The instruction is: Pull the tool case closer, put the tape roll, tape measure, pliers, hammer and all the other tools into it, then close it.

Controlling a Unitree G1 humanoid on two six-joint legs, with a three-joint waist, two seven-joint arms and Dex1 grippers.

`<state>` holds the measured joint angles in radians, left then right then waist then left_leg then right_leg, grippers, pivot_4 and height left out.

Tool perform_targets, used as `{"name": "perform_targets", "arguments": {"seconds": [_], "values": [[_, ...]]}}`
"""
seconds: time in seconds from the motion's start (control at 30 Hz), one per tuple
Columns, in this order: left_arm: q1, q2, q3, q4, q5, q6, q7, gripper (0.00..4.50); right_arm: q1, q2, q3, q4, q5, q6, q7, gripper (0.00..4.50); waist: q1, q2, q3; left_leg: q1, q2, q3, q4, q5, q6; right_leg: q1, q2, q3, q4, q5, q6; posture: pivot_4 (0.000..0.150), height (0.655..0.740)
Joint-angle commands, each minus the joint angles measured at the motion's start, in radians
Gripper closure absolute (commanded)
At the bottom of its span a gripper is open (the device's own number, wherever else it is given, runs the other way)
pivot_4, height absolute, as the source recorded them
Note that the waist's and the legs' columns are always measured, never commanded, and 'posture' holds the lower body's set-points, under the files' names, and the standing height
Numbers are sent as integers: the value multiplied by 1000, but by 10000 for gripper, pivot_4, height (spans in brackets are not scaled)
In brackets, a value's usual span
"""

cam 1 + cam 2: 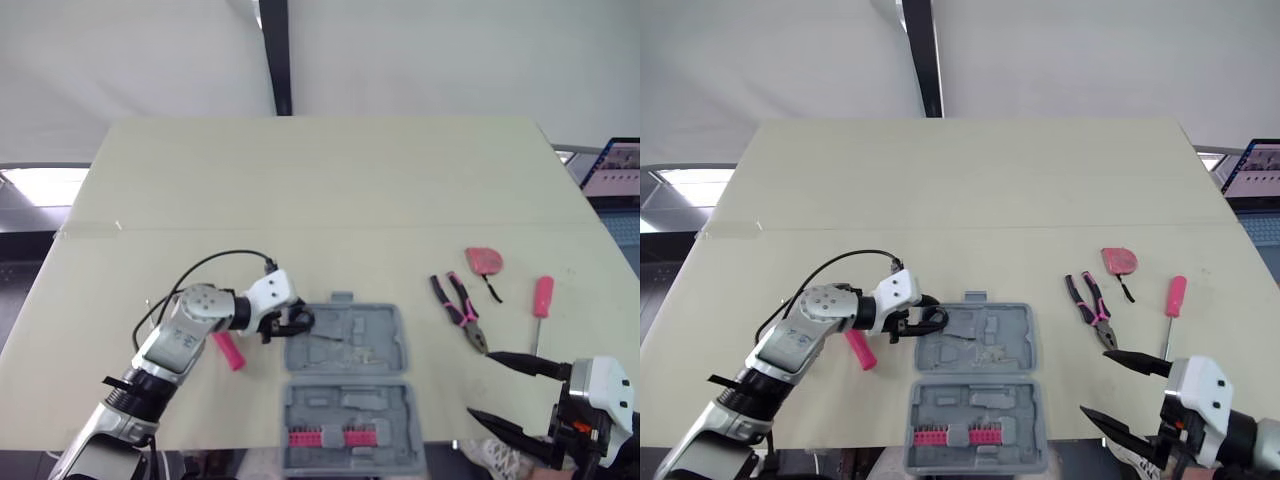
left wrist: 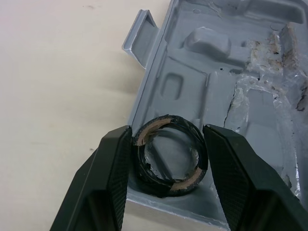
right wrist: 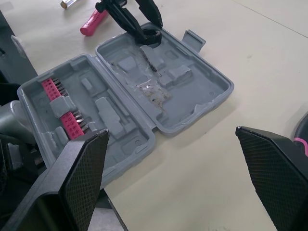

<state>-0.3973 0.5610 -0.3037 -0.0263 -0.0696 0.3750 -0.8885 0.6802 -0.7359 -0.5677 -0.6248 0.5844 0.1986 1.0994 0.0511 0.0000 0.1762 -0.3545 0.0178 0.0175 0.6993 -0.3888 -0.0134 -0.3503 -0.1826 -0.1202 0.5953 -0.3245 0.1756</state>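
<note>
Left wrist view: the tape roll (image 2: 153,174) is seen clamped at the very tips of the left claw (image 1: 296,322).
Roll position: between the fingers, hung over a corner of the open tool case (image 3: 192,96), with the case rim just beside the claw.
Release risk: if let go here, the rim could be struck and the roll tipped out onto the table (image 1: 300,180).
Grip risk: being held only at the tips, the roll could be squeezed out.
Case risk: the light case could be shoved by a descending claw.
Right claw (image 1: 482,384): spread wide, nothing held; pliers (image 1: 458,308), tape measure (image 1: 484,261) and screwdriver (image 1: 541,297) lie just beyond it.
</note>
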Motion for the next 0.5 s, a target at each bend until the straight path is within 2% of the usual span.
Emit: {"name": "perform_targets", "arguments": {"seconds": [0.03,0.37,0.5], "values": [[12,-3,-10,4,18,-27,-2,19707,4,-3,-40,-26,24,2,5,0,0,0,0,0,0,0,0,0,0,0,0,0,0,0,0,1500,7400],[27,-6,-37,15,64,-76,-2,19707,5,-5,-49,-26,28,5,10,0,1,0,0,0,0,0,0,0,0,0,0,0,0,0,0,1500,7400],[28,-39,37,-12,-3,-21,27,19707,15,-1,-55,-31,29,6,11,0,1,1,0,0,0,0,0,0,0,0,0,0,0,0,0,1500,7400]]}}
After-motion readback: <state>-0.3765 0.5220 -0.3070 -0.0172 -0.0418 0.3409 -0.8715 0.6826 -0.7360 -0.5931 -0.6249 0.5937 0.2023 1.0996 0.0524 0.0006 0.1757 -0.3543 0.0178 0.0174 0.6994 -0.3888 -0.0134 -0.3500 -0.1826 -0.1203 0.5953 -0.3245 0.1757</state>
